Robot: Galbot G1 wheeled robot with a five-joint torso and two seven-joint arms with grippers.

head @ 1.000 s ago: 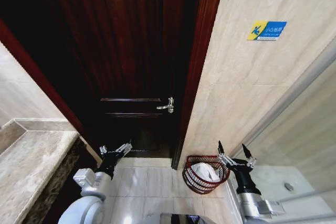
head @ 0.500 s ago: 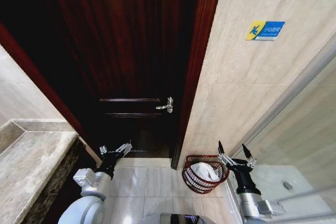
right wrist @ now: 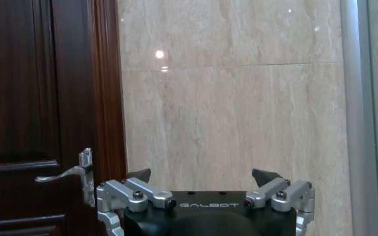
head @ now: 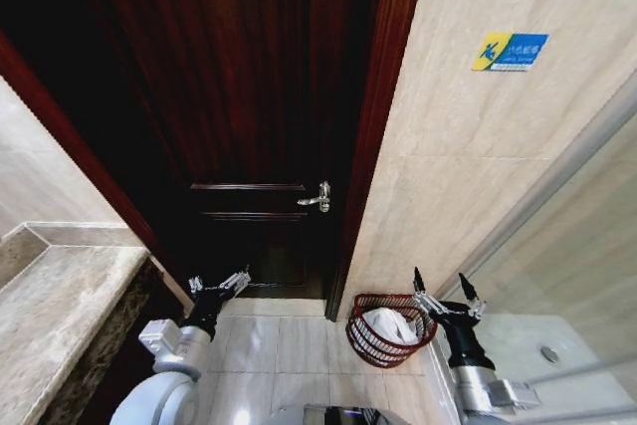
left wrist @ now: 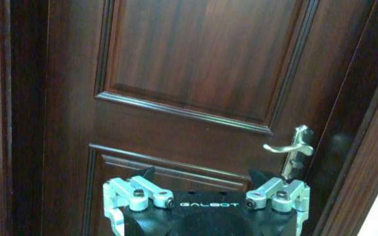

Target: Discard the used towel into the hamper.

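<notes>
The hamper (head: 389, 330) is a small, dark reddish-brown wire basket, open-woven in horizontal bands and rounded in shape, standing on the tiled floor (head: 284, 345) in the corner where the dark wooden door (head: 239, 116) frame meets the beige tiled wall (head: 468, 176). White cloth, probably the towel (head: 390, 325), lies crumpled inside it, though it is too small to be sure. The right claw (head: 445, 292) hangs just beside the hamper's rim, fingers spread and empty. The left claw (head: 221, 284) is well apart from it, spread and empty too, pointing at the door below its silver handle (head: 317, 200).
</notes>
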